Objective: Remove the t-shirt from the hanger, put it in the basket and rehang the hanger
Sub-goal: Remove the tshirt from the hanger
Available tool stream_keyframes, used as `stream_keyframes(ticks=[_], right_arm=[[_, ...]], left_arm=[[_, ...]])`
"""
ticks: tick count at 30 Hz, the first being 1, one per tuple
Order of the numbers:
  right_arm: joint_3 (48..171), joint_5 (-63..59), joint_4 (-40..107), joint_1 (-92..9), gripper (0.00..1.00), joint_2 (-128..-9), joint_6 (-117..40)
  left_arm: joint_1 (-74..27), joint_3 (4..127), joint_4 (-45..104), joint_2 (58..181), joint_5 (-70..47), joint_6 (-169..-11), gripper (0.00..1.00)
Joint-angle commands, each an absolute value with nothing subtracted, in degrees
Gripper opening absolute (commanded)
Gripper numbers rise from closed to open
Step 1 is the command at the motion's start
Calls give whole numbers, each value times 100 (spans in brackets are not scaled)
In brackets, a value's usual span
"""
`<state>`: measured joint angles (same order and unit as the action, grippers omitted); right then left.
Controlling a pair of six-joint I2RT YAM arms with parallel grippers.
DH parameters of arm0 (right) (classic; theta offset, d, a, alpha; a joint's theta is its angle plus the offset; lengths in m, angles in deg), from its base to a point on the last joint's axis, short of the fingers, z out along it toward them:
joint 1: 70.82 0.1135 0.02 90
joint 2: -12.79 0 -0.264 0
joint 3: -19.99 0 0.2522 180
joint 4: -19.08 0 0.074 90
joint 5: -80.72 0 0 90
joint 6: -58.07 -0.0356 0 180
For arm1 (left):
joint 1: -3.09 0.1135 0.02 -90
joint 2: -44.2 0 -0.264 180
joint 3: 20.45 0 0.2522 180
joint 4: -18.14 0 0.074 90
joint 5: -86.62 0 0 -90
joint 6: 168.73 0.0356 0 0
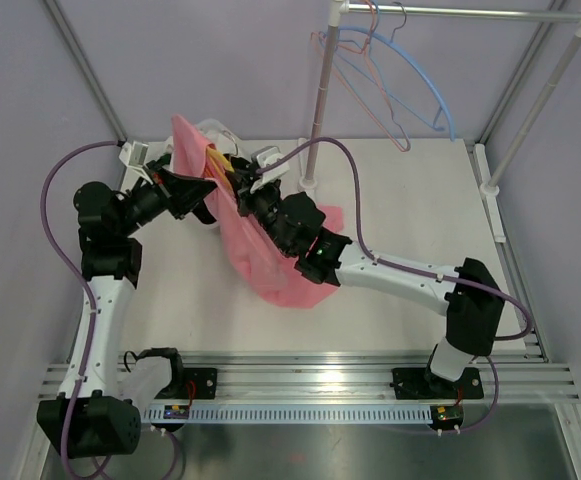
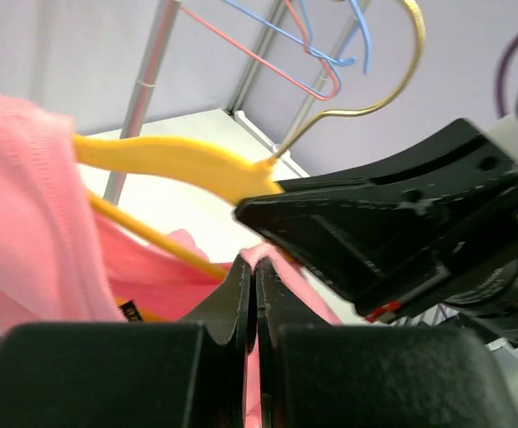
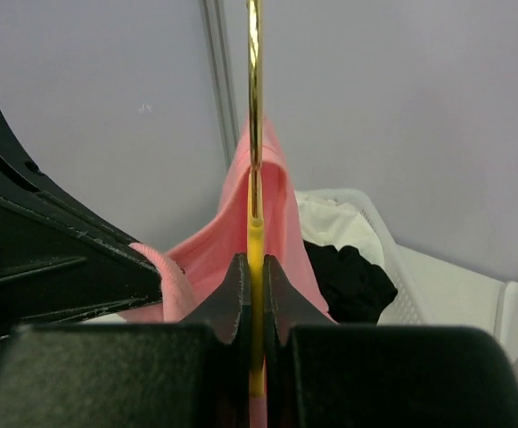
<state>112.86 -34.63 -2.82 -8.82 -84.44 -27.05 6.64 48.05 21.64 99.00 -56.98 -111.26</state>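
Seen from above, two robot arms meet over the middle of a pale desk [image 1: 420,200], holding a pink t-shirt [image 1: 260,255] up between them. The t-shirt is on a yellow hanger [image 1: 217,160] and hangs down in a loose fold, its lower end lying on the desk beside the right arm [image 1: 400,280].

The left arm [image 1: 100,300] reaches in from the left. In its wrist view the left jaws are pressed together with a strip of pink cloth pinched between them, just below the hanger. One yellow shoulder of the hanger runs bare from the gold hook [image 2: 383,80] and then disappears into the t-shirt.

The right wrist view shows the right jaws clamped narrowly on the yellow neck of the hanger, with the hook rising straight up from them. The tip of the left jaws sits just beside them, with the rolled pink edge of the t-shirt at its tip.

Behind the arms stands a white basket [image 1: 218,128] with black and white clothes in it. A metal rack [image 1: 450,13] at the far right carries a blue hanger [image 1: 420,90] and a thin pink one.
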Motion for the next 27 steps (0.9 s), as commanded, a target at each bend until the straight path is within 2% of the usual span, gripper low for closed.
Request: stream_keyframes(ticks=[1,6,13,17,18,24,27], right_arm=[[11908,-3372,1646,-833,0,-8020,-2868],[12814,-3003,4070,-833,0,-7827,-3139],[13509,-2653,6016,-824,0,-7879,-3105],[13553,-2502,6465,-833,0,-7853,-3018],[13553,-2475,6500,-833,1,-7853,-3000],[13386,-2212,6562,-833,0,-7625,-2912],[13272,-2220,6580,-833,0,-7537,-2886]], left_arm=[[898,4912,1616,9799,-5463,-11310,0],[898,4762,1767,9843,-5207,-10994,0],[898,4666,1697,9878,-5392,-10827,1],[898,4499,1503,9922,-5716,-10642,10],[907,4412,1372,9922,-5795,-10607,19],[898,4226,1388,9869,-5832,-10238,49],[907,4226,1467,9913,-5796,-10114,56]])
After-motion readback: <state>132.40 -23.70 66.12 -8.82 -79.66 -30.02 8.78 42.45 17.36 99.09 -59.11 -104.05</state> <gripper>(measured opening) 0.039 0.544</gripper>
